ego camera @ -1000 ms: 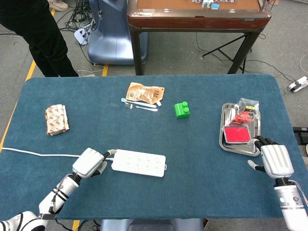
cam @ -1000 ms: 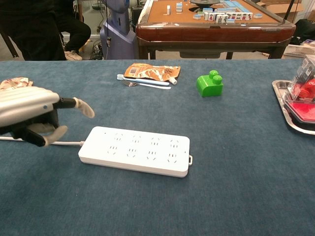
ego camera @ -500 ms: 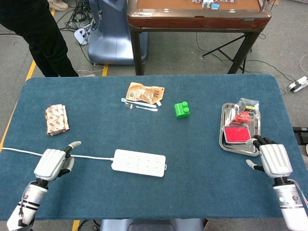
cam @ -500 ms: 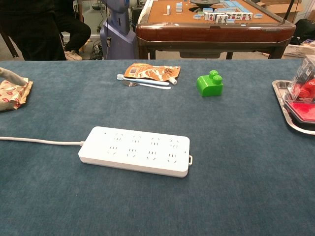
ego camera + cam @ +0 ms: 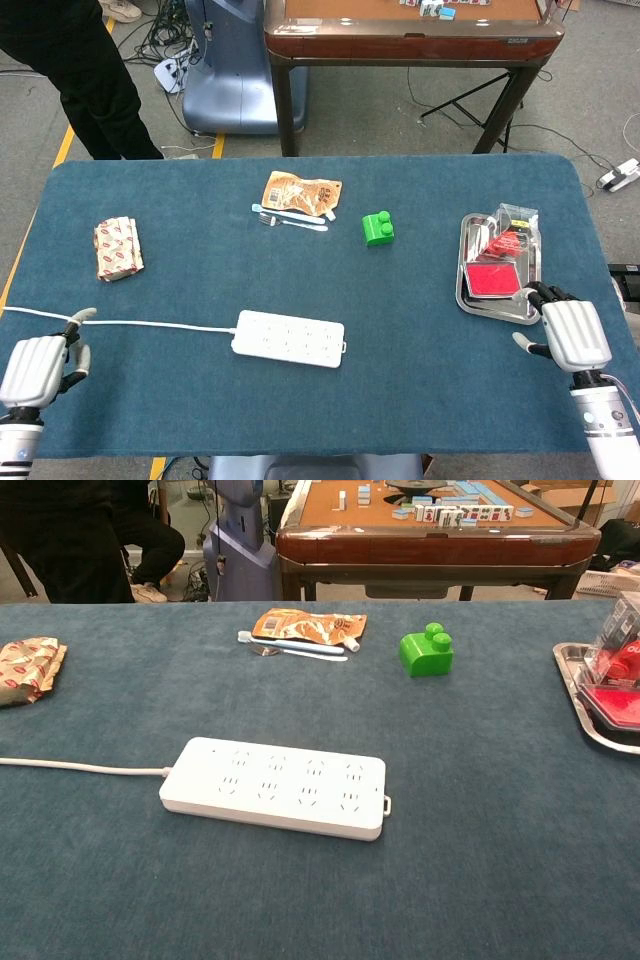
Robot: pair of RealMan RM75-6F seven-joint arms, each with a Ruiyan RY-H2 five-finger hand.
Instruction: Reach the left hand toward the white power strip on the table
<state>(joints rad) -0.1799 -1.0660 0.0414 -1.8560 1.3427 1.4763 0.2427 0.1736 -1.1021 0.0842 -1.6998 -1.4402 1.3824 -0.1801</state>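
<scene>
The white power strip (image 5: 289, 339) (image 5: 275, 786) lies flat on the blue table, its white cable (image 5: 150, 324) running off to the left edge. My left hand (image 5: 35, 368) hovers at the table's front left corner, far left of the strip and just in front of the cable; it holds nothing and its thumb sticks out. It does not show in the chest view. My right hand (image 5: 573, 335) hovers at the front right with its fingers apart and nothing in it, just in front of the metal tray.
A metal tray (image 5: 469, 297) with red items stands at the right. A green block (image 5: 378, 229), a brown pouch (image 5: 301, 191) with a toothbrush (image 5: 290, 212), and a snack packet (image 5: 118, 248) lie further back. A person and a wooden table stand beyond.
My left hand has drawn back from the strip's left end, leftward and toward the front left corner, and left the chest view. The strip and right hand stayed put.
</scene>
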